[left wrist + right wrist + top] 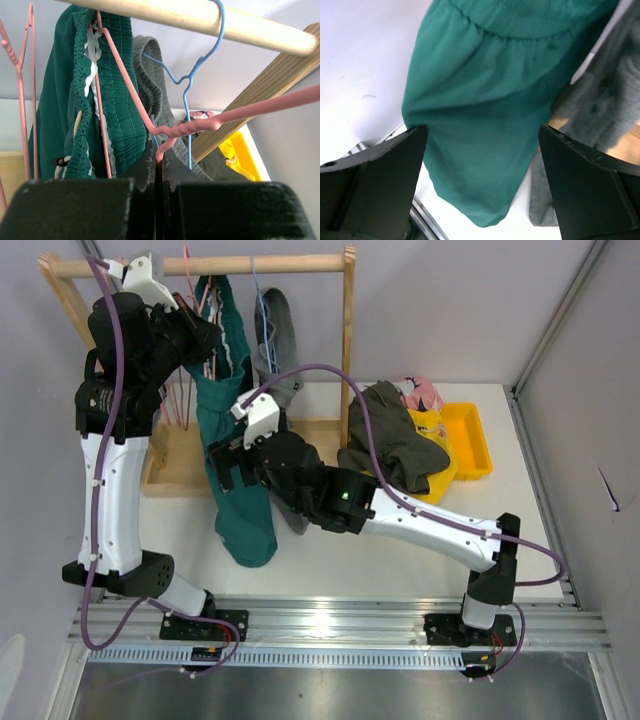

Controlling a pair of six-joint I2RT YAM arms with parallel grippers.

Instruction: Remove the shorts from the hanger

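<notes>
A wooden rack (348, 350) stands at the back of the white tabletop (330, 560). Spare pink hangers (180, 390) hang at the rack's left end. Right of the rack sits a yellow bin (470, 440), with olive shorts (390, 440), yellow shorts (432, 428) and pink shorts (425, 392) heaped on and beside it.

The teal shorts (235, 470) hang from the rack's rail on a pink hanger (187, 128), and their legs reach down in front of the rack's base. Just right of them on the same rail, the grey shorts (275, 340) hang on a blue hanger (192, 76), touching the teal cloth and partly hidden behind it.

The left hand (160, 167) is up under the rail, pinched tight on the twisted wire of the pink hanger, with the teal waistband just to its right. The right hand (482, 132) is low in front of the rack with its fingers spread wide. The lower teal leg lies between and beyond them, not gripped, and the grey shorts are off to one side of them.

A small dark piece on the teal waistband cord (60, 161) is too small to read.
</notes>
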